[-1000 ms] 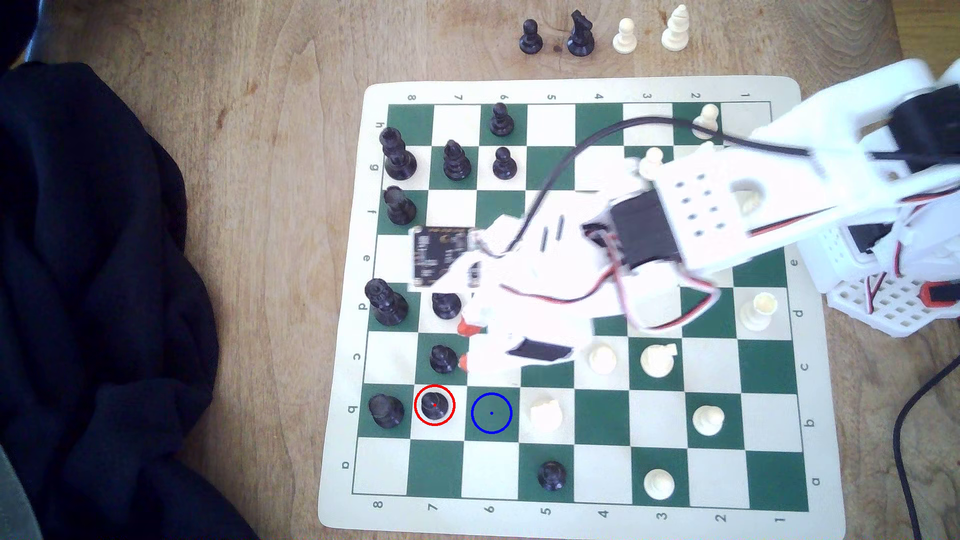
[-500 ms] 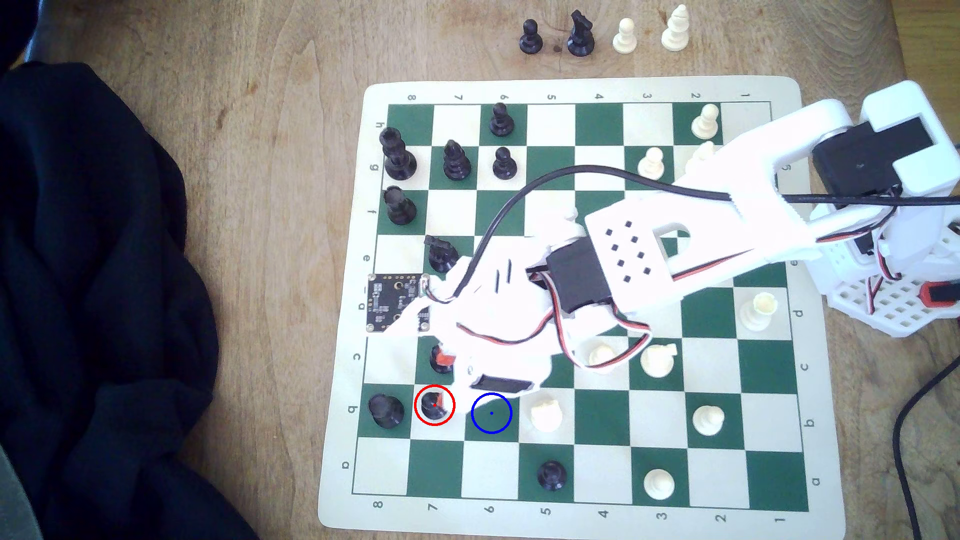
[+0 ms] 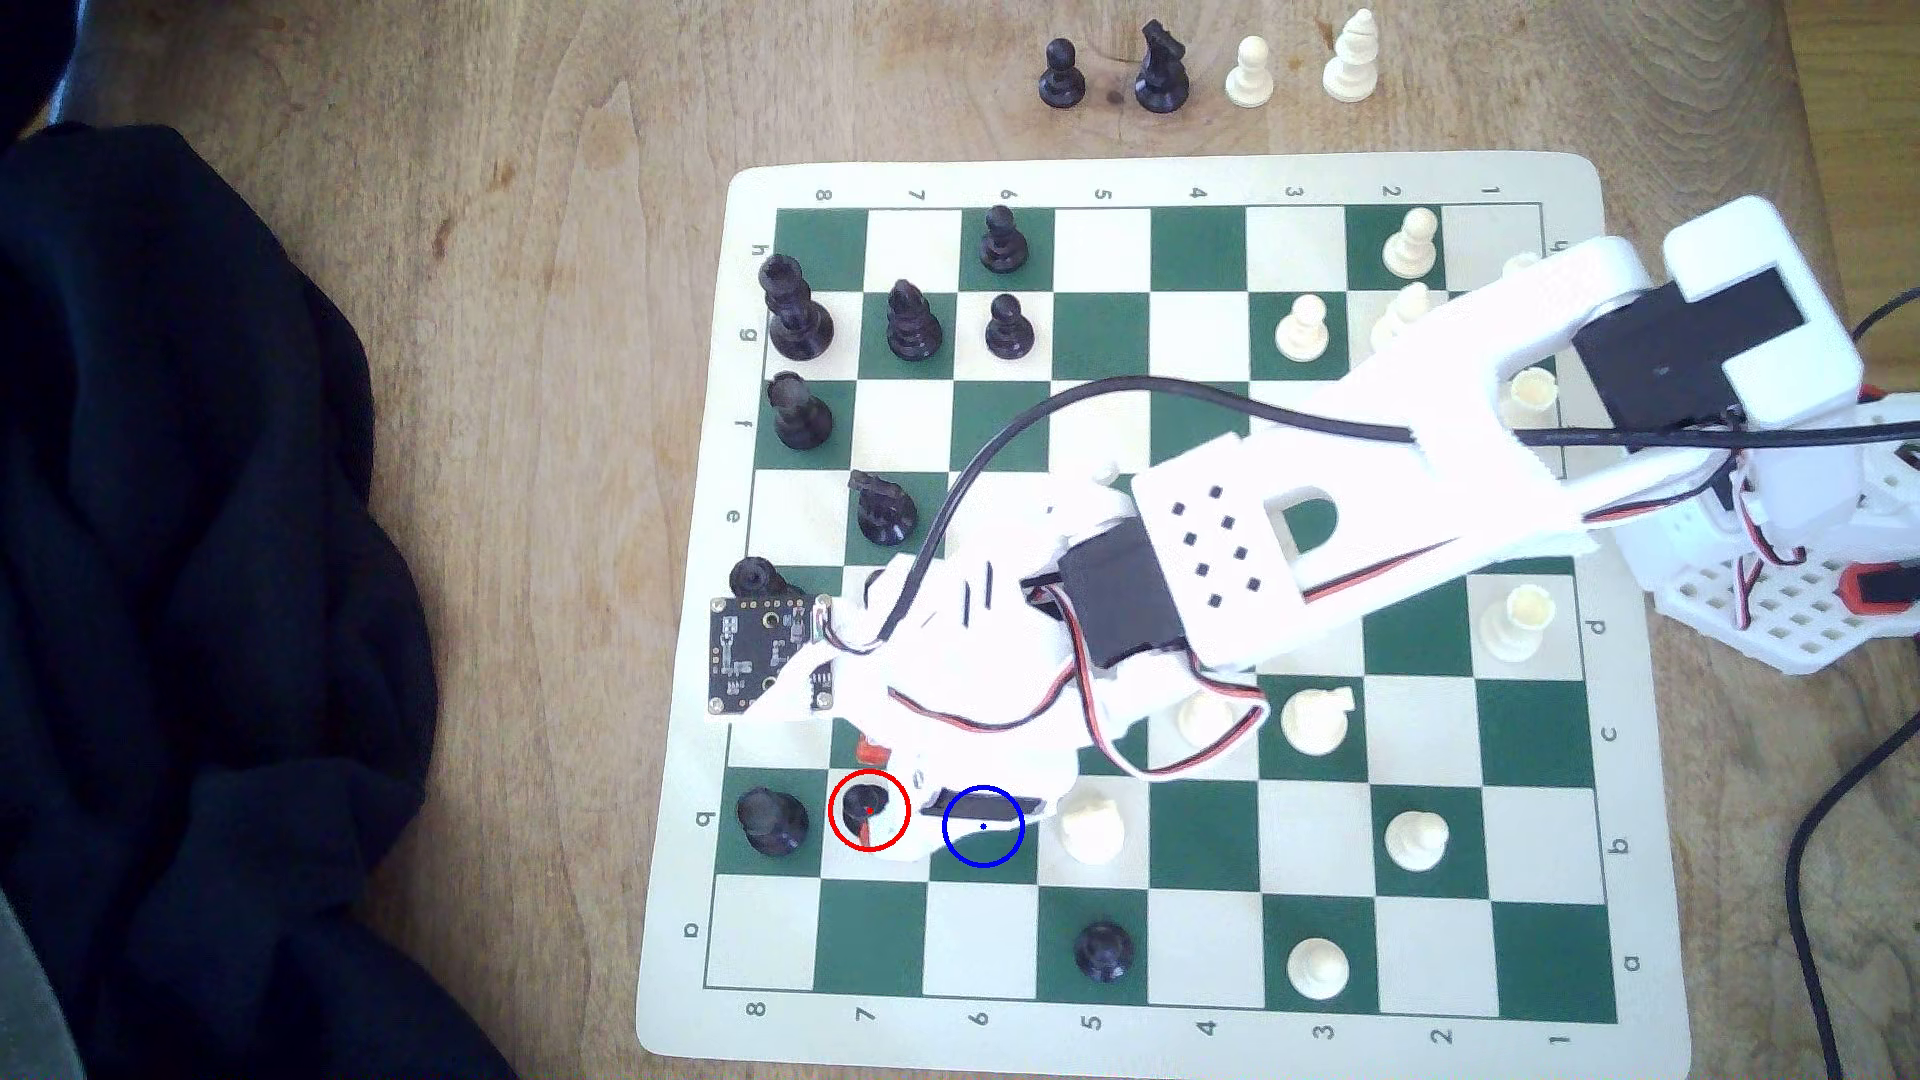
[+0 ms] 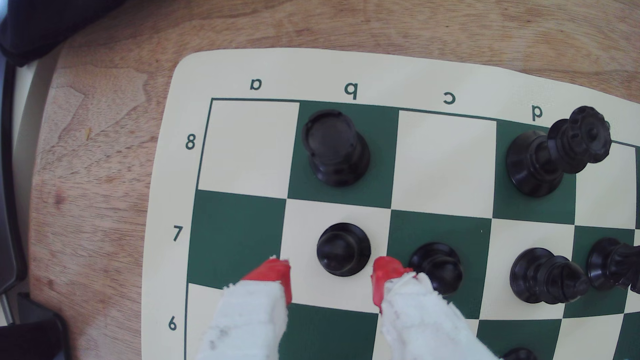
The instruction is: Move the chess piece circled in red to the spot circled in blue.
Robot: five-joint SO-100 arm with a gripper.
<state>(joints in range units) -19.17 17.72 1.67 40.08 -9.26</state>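
Observation:
The circled black pawn (image 3: 862,805) stands upright on the white square inside the red ring; in the wrist view this pawn (image 4: 343,249) sits on b7. My gripper (image 3: 871,791) hangs over it, open. In the wrist view the gripper (image 4: 330,277) straddles the pawn, one red fingertip (image 4: 273,273) on each side with small gaps. The blue-ringed dark green square (image 3: 985,847) lies just to the exterior view's right of the pawn, its upper part covered by my gripper's body. In the wrist view that square (image 4: 329,332) shows between the fingers.
A black pawn (image 4: 438,266) stands close against one fingertip. A black rook (image 3: 771,820) sits on the pawn's other side, and a white piece (image 3: 1091,831) is right of the blue ring. A dark cloth (image 3: 208,623) lies off the board. Captured pieces (image 3: 1060,73) stand beyond it.
The arm swung toward the exterior view's bottom left, from rows d and c down to row b. The open fingers now flank the circled pawn, which has not moved.

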